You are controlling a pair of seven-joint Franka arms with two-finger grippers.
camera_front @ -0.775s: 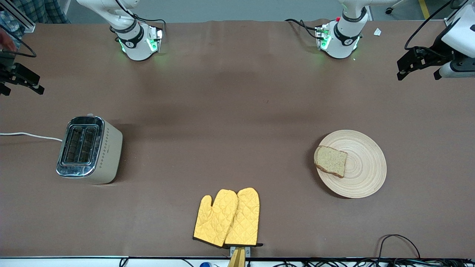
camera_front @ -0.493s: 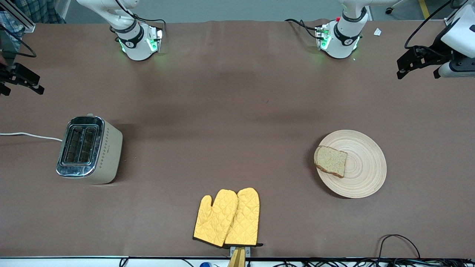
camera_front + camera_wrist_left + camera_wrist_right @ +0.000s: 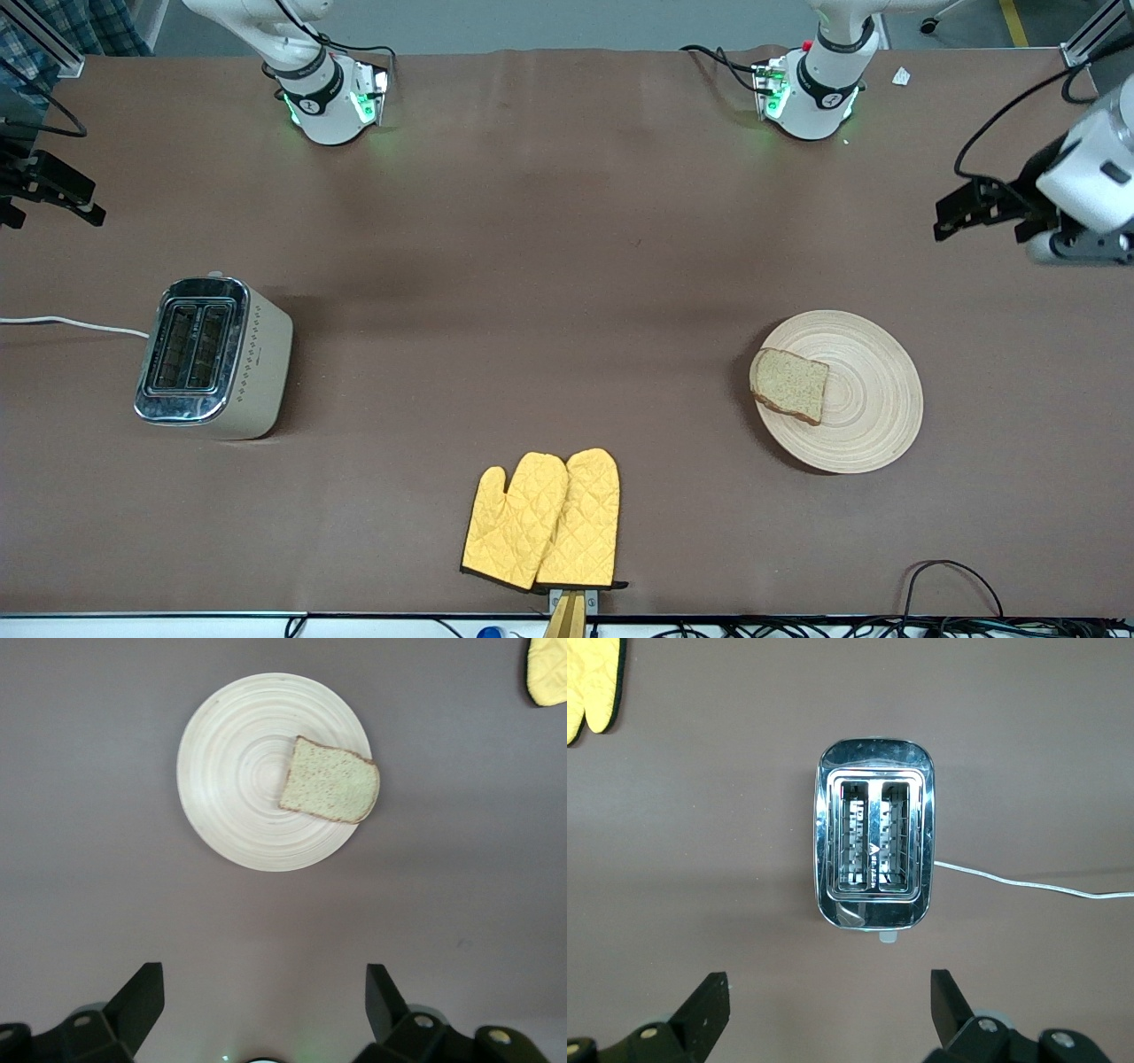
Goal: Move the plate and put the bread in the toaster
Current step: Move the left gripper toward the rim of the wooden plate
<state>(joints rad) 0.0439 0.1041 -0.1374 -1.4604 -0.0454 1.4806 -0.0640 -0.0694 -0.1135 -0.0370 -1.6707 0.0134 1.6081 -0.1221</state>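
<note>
The pale wooden plate (image 3: 873, 403) lies on the table toward the left arm's end. The brown bread (image 3: 790, 384) rests flat on its rim side toward the table's middle. In the left wrist view the plate (image 3: 232, 771) and bread (image 3: 330, 790) lie ahead of my left gripper (image 3: 264, 992), which is open and empty. That left gripper (image 3: 979, 230) hangs over bare table near the table's end. The cream toaster (image 3: 213, 354) stands toward the right arm's end, both slots empty (image 3: 873, 846). My right gripper (image 3: 830, 997) is open, high over bare table (image 3: 53, 213).
A pair of yellow oven mitts (image 3: 545, 523) lies near the front edge, midway between toaster and plate. The toaster's white cord (image 3: 71, 323) runs off the table's end. Black cables (image 3: 952, 576) lie at the front edge near the plate.
The left arm's hand has come down and slightly inward over the table, closer to the plate. The right gripper has stayed in place. Plate, bread and toaster have not moved.
</note>
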